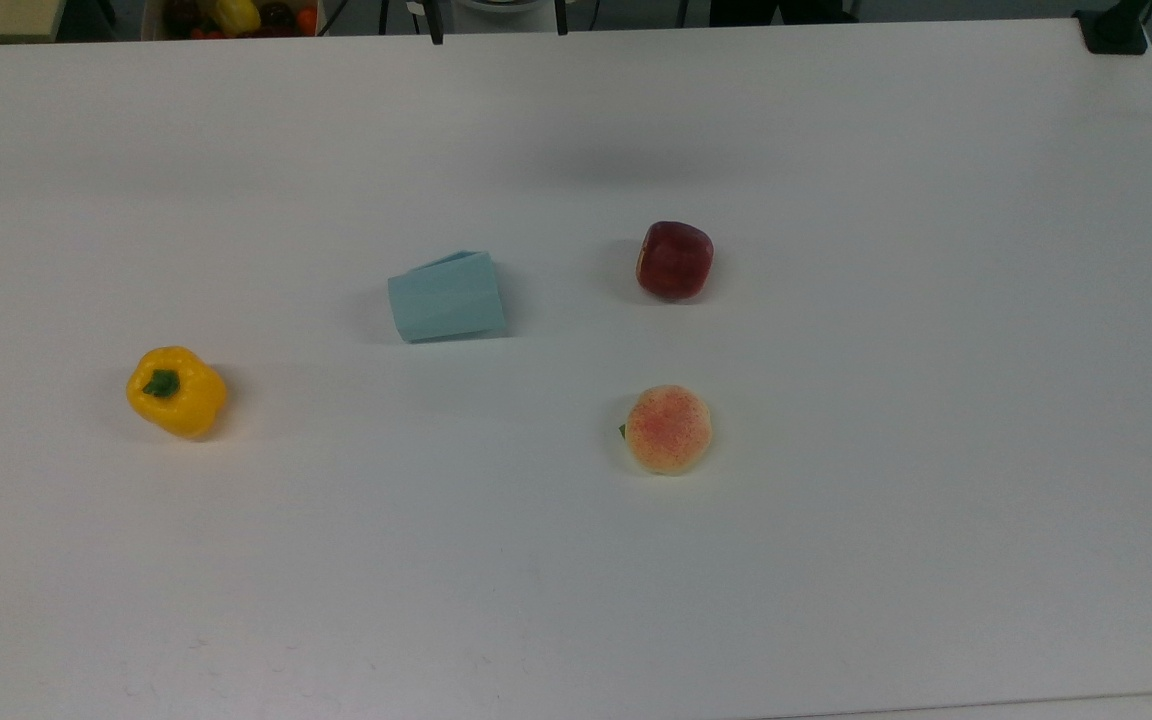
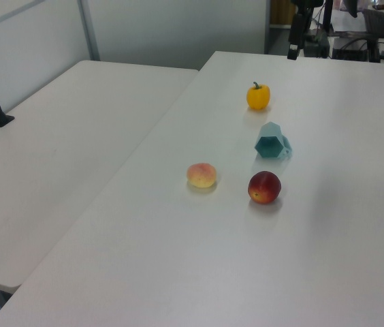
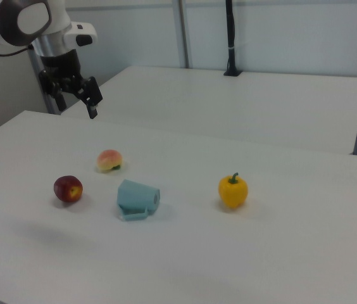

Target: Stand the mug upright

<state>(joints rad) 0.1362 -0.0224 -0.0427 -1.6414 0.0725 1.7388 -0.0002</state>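
Note:
The pale blue-green faceted mug lies on its side near the middle of the white table. In the left view the mug turns its open mouth toward the camera. In the right view the mug lies with its handle tab against the table. My gripper hangs well above the table at the right view's upper left, far from the mug, open and holding nothing. Its dark fingers poke in at the top view's upper edge.
Around the mug sit a yellow bell pepper, a dark red fruit and a pale peach. A bin of fruit stands beyond the far edge. A second table adjoins, with a black clamped post.

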